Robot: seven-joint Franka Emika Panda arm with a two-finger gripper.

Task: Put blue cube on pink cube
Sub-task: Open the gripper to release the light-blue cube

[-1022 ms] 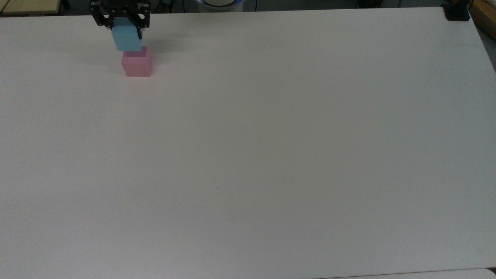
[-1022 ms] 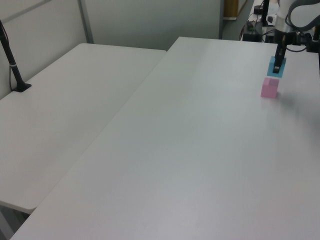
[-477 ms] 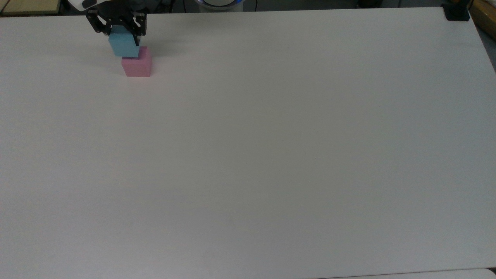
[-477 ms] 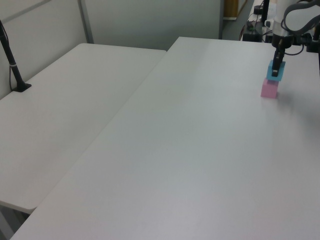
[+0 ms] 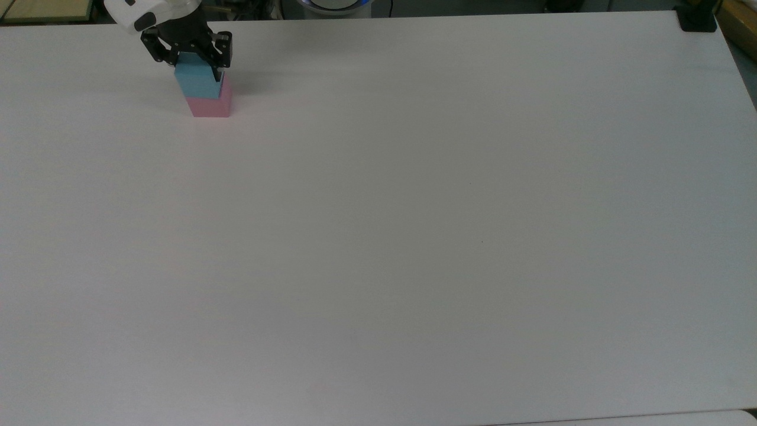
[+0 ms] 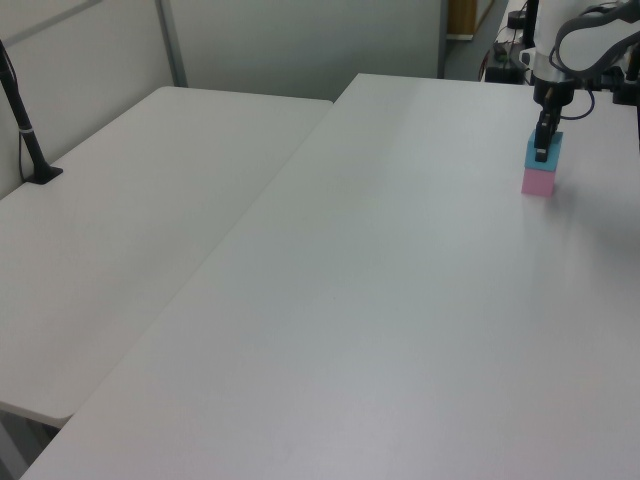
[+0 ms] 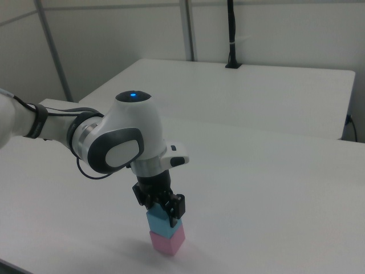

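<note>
The light-blue cube [image 5: 198, 86] rests on top of the pink cube [image 5: 208, 107] at the far left of the top view, shifted slightly toward the top view's left so a strip of pink shows beside it. My gripper [image 5: 198, 68] reaches down from above, shut on the blue cube with a finger on each side. In the left view the blue cube [image 6: 553, 155] sits on the pink cube [image 6: 538, 182] at the far right, and my gripper [image 6: 541, 150] holds it. The right view has the blue cube [image 7: 161, 224] stacked on the pink cube [image 7: 167, 241] under my gripper [image 7: 164, 212].
The stack stands on a wide white table [image 5: 414, 236], close to its far edge. A black mount [image 5: 698, 21] sits at the top view's upper right corner. A second white table [image 6: 150, 200] with a black pole [image 6: 25, 130] adjoins in the left view.
My gripper carried the blue cube down and toward the top view's bottom, from hovering behind the pink cube to resting on its top.
</note>
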